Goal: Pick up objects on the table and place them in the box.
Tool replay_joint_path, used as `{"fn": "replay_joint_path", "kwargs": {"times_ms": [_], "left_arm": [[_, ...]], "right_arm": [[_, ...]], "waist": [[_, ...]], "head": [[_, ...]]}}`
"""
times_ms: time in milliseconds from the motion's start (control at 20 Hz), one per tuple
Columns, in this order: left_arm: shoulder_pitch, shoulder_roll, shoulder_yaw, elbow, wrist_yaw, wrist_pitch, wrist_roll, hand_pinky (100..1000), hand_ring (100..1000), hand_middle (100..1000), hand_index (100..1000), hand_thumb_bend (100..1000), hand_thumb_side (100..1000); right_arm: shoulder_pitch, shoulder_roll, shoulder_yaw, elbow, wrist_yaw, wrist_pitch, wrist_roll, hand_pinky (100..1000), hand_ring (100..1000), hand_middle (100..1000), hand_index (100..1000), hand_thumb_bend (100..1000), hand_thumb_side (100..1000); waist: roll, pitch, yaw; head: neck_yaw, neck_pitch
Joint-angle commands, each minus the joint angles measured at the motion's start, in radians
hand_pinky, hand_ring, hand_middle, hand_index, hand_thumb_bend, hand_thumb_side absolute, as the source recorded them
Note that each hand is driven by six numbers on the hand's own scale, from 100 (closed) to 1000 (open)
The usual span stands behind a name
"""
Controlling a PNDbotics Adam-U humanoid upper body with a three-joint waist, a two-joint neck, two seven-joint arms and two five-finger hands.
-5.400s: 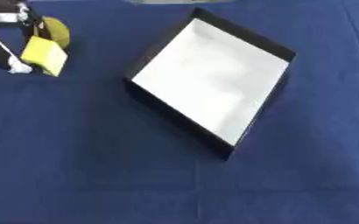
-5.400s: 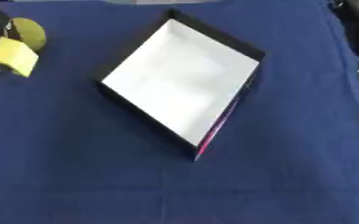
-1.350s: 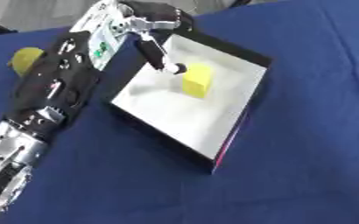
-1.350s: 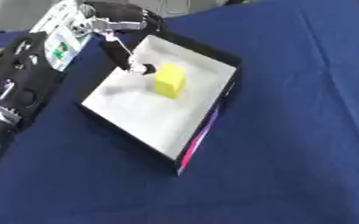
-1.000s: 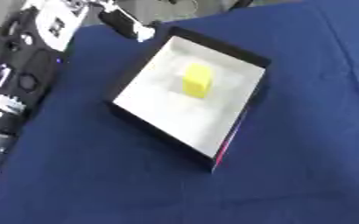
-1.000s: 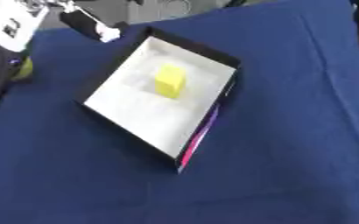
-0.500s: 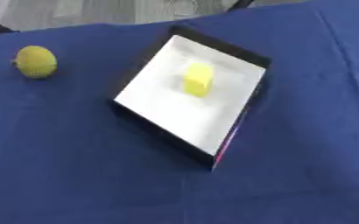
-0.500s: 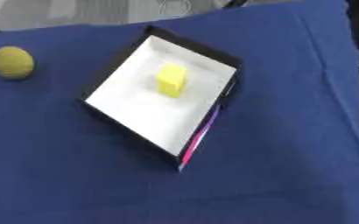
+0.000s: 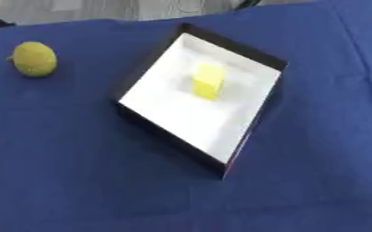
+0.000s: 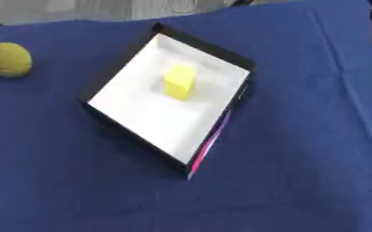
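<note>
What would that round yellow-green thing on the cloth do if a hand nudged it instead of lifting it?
The yellow-green ball looks nearly round, so a nudge would probably send it rolling across the blue cloth. Nothing stands beside it to stop it; the box lies well apart. Its surface looks dull, faintly rough rather than glossy, so it may not be very slippery to grasp.

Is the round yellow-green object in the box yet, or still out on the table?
Out. The round yellow-green object lies on the blue cloth left of the box; only the yellow block is inside.

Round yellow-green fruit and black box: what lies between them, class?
Only bare blue tablecloth separates the round yellow-green fruit from the black box, seen in the left eye view.
</note>
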Motion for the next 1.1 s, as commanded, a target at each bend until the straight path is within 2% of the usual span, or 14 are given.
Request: {"fn": "replay_joint_path", "kwargs": {"times_ms": [50, 450, 750, 900, 1100], "left_arm": [[-0.012, 0.008, 0.019, 0.037, -0.042, -0.025, -0.012, 876, 862, 840, 904, 406, 475], [-0.011, -0.023, 0.027, 0.100, -0.173, -0.025, -0.016, 890, 878, 852, 901, 495, 491], [-0.007, -0.030, 0.037, 0.125, -0.261, -0.003, 0.009, 895, 887, 863, 909, 576, 440], [-0.001, -0.033, 0.045, 0.144, -0.304, 0.014, 0.033, 895, 888, 864, 910, 572, 440], [0.002, -0.037, 0.047, 0.169, -0.334, 0.022, 0.020, 891, 884, 859, 909, 570, 471]], "right_arm": [[-0.026, -0.029, -0.003, -0.015, 0.002, -0.006, 0.008, 1000, 939, 904, 866, 100, 506], [-0.047, -0.024, 0.007, -0.009, 0.012, -0.012, 0.029, 1000, 940, 905, 866, 100, 507], [-0.051, -0.021, 0.011, -0.004, 0.016, -0.014, 0.039, 1000, 940, 905, 866, 100, 509], [-0.052, -0.022, 0.012, -0.003, 0.018, -0.016, 0.043, 1000, 940, 905, 866, 100, 509], [-0.050, -0.024, 0.011, 0.000, 0.021, -0.017, 0.044, 1000, 941, 905, 866, 100, 511]], "waist": [[-0.005, -0.007, -0.006], [-0.006, 0.031, -0.030], [-0.005, 0.042, -0.037], [-0.004, 0.046, -0.042], [-0.002, 0.049, -0.044]], "head": [[0.024, -0.021], [0.072, -0.037], [0.093, -0.051], [0.096, -0.054], [0.099, -0.048]]}}
